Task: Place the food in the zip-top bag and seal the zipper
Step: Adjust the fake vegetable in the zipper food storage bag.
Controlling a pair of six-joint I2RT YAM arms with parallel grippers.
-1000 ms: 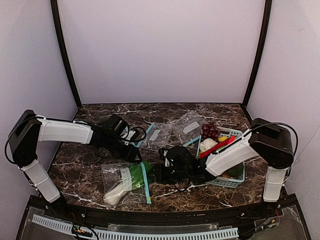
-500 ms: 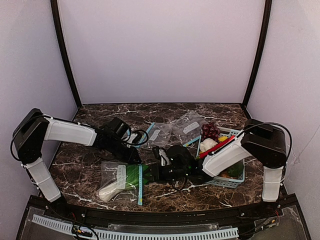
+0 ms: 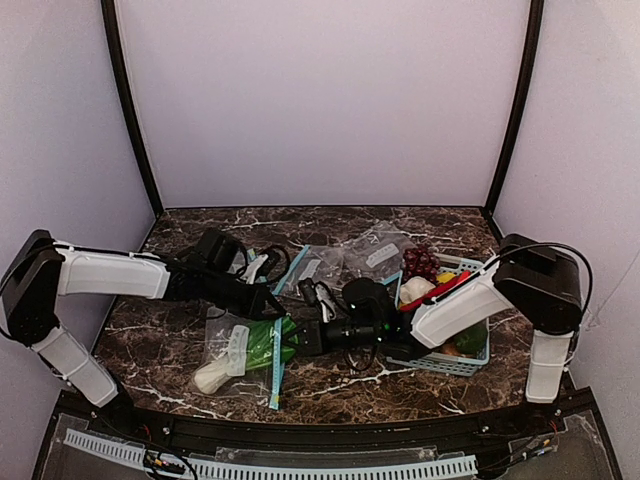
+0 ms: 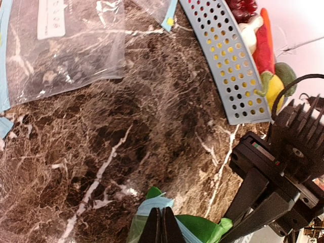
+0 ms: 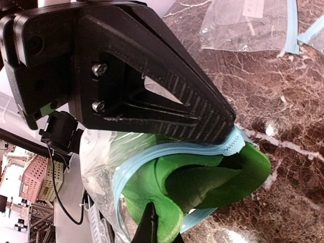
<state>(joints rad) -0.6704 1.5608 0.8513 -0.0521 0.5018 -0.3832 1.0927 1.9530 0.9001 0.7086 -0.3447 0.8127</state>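
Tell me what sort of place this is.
Probably a robot data-collection booth, not a kitchen: plain walls enclose a marble-patterned table, the left arm and right arm are mounted at its near edge, and toy food fills a blue basket.

No text, number or brand can be read. The white label (image 4: 50, 17) on a small bag (image 4: 71, 55), in the left wrist view, carries faint grey marks too blurred to make out. From above, that bag lies toward the far edge of the counter (image 3: 150, 335), and a second small bag (image 3: 372, 243) beside it also has a white label (image 3: 381, 255), too small to read. The white label (image 3: 238, 347) on the zip-top bag (image 3: 215, 335), toward the counter's near edge, shows no legible print either.
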